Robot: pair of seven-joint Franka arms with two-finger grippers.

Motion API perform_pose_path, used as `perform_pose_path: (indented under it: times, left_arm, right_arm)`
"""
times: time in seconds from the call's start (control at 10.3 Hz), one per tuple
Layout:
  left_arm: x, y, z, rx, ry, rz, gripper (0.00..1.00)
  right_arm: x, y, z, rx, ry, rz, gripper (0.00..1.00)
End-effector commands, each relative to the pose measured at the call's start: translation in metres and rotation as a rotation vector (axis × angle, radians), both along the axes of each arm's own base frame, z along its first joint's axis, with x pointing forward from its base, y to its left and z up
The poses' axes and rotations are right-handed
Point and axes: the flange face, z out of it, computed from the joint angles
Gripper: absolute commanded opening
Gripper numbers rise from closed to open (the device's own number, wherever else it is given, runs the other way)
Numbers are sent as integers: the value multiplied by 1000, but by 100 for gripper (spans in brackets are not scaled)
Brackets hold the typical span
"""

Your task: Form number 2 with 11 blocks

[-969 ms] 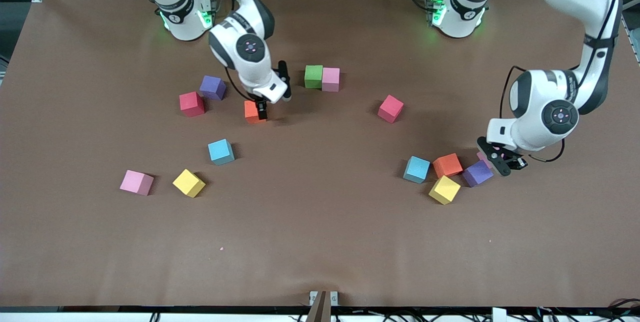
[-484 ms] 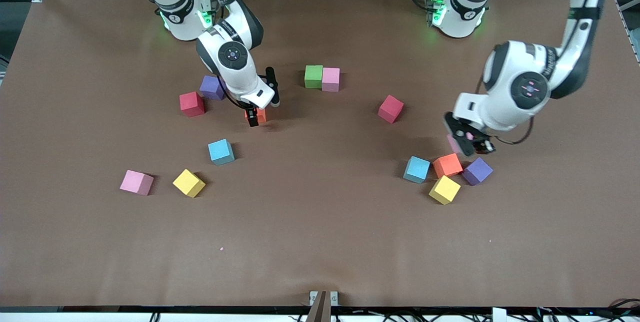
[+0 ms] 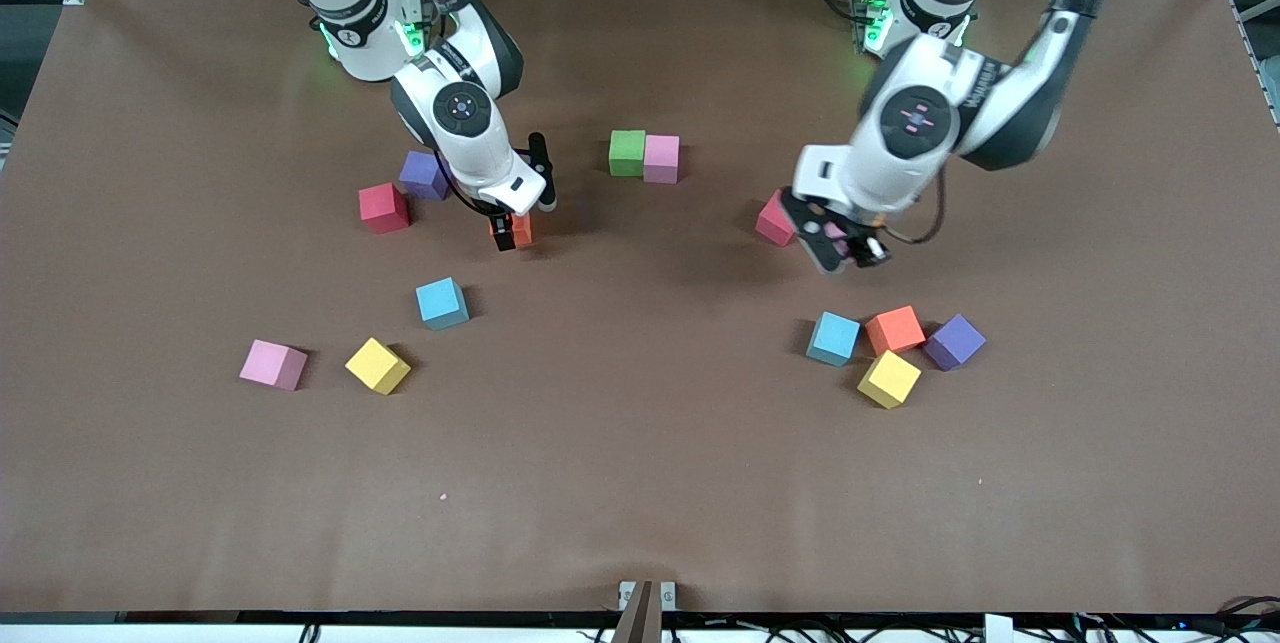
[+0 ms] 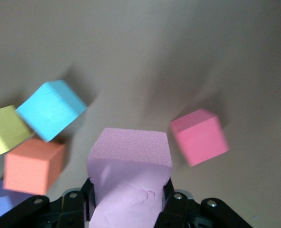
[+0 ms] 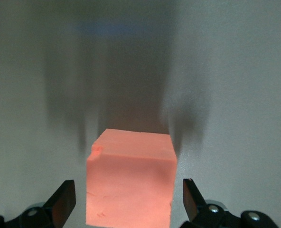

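A pale pink cube [image 4: 129,156] sits clamped between the left gripper's fingers [image 4: 174,209], with a deeper pink cube [image 4: 199,137] on the desk just beside them. An orange cube [image 5: 130,178] stands between the right gripper's spread fingers [image 5: 63,202], untouched by either.
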Motion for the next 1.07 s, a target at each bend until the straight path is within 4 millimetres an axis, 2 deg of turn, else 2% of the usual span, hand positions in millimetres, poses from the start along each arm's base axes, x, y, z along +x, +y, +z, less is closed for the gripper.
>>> perform_pose_path:
  times: [0.0,0.1,0.19,0.29,0.39,0.48,0.58,0.77,0.97]
  left_arm:
    - [-48,-57,-9,12,34,67,4]
    - [-68,-77,-15,22,43,49,3]
    - [-78,-81,-21,32,54,35,3]
    - [-87,-88,-22,34,58,11,4]
    - [-97,-97,-24,34,62,-16,4]
    - [-104,-103,-26,34,67,-41,4]
    - [-106,-105,-35,54,67,-79,4]
    - [-127,-119,-51,79,78,-166,4]
    - [-136,-128,-63,90,74,-250,4]
  right_arm:
    - [-4,-2,-5,5,5,10,100]
    - [-4,-2,-5,5,5,11,100]
    - [-4,-2,-5,6,5,8,100]
    - [-4,-2,-6,5,6,8,94]
    - [-4,-2,-6,5,6,8,55]
    - [-3,-2,-6,6,5,8,30]
    - [-3,-2,-6,6,5,8,27]
    - [0,-4,-1,6,5,0,27]
    - [6,-9,5,10,-1,-12,27]
